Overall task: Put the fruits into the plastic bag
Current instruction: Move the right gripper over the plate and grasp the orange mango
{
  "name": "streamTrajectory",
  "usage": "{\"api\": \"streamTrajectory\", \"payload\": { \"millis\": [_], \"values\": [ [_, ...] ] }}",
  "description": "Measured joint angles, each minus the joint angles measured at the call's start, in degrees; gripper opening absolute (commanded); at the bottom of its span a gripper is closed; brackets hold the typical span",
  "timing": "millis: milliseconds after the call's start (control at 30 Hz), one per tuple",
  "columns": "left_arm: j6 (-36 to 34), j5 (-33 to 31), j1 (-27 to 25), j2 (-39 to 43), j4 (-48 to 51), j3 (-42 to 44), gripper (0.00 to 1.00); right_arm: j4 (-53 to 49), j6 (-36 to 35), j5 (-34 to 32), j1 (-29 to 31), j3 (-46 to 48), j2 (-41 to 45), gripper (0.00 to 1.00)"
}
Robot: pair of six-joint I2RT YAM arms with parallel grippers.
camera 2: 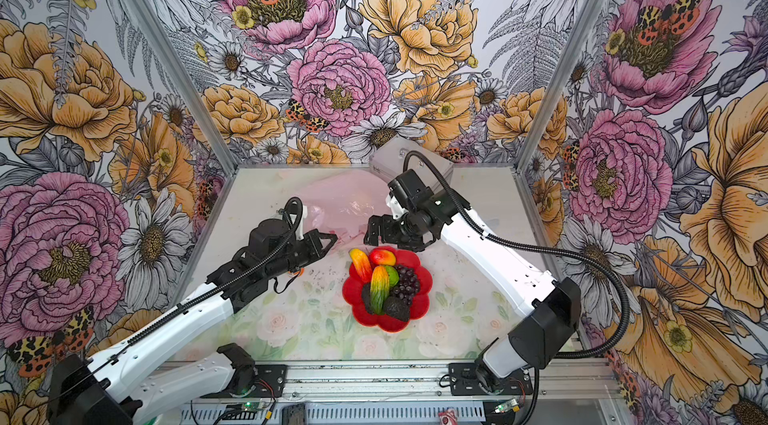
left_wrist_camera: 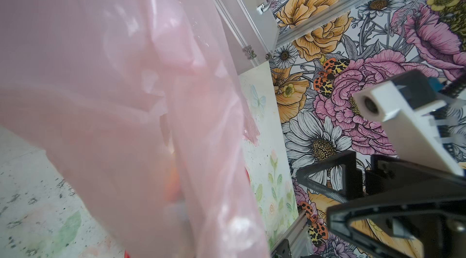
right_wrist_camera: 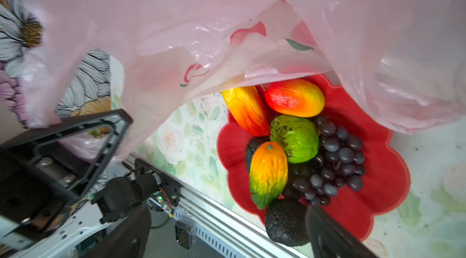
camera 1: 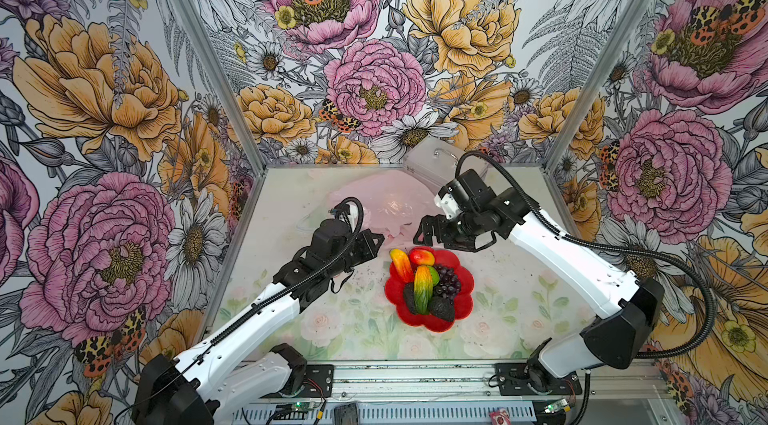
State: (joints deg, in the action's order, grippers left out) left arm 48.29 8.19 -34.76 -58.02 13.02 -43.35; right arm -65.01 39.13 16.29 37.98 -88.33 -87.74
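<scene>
While the left gripper (camera 1: 374, 241), jaws pressed together, pinches the near edge of the pink bag (camera 1: 386, 198), the right gripper (camera 1: 426, 231) hangs spread beside it, fruits (camera 1: 423, 283) all on the red plate (camera 1: 464, 305).

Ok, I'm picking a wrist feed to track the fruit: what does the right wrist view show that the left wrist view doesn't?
Only the right wrist view: the fruits clearly, piled on the red plate. Only the left wrist view: the silver case. Both: the pink plastic bag filling much of the frame, and the floral table.
</scene>
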Motion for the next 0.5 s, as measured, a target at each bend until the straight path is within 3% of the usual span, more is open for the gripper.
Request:
{"api": "streamTrajectory", "payload": {
  "millis": [167, 500],
  "values": [
    [0.00, 0.00, 0.02, 0.00, 0.00, 0.00, 0.00, -1.40, 0.26, -5.05, 4.24, 1.22, -3.72, 0.86],
    [0.81, 0.00, 0.55, 0.07, 0.02, 0.00, 0.00, -2.01, 0.39, -10.75, 10.51, 1.86, -11.58, 0.82]
  ]
}}
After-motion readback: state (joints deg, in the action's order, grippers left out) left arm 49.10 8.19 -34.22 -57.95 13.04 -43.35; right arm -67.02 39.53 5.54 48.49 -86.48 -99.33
